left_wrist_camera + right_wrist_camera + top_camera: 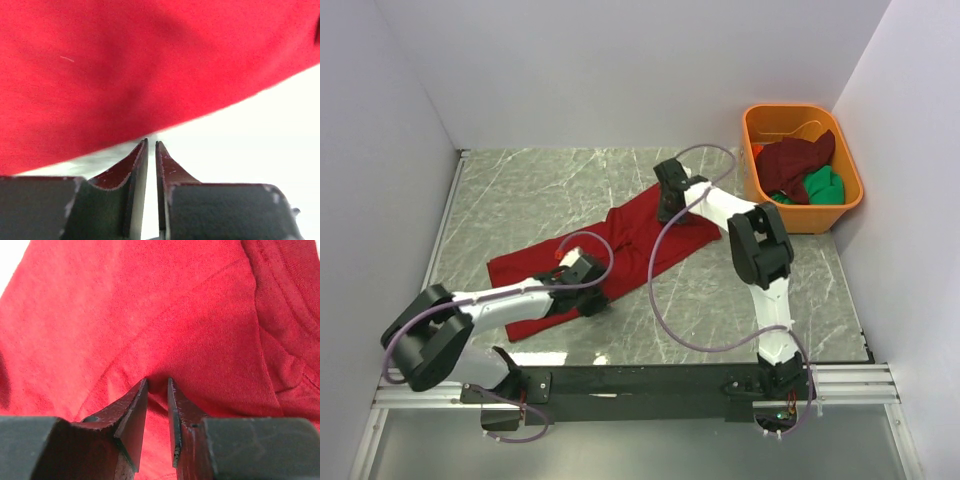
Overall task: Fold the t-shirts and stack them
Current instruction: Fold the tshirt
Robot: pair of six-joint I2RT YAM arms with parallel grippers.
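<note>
Right end effector (157,381): pinches bunched red t-shirt (625,235) mid-frame. Left end effector (151,142): nearly together at lower-left hem, gripping nothing. Likely arranges cloth for folding.

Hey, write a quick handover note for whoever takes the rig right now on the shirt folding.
Left gripper: nearly closed just off the near edge of the bright red cloth t-shirt lying on the grey marbled table.
Right gripper: pinching that shirt's far part.
Dark maroon t-shirt and green t-shirt: in the orange plastic tub.
Done: nothing stacked.
To do: fold all three, stack them.
</note>
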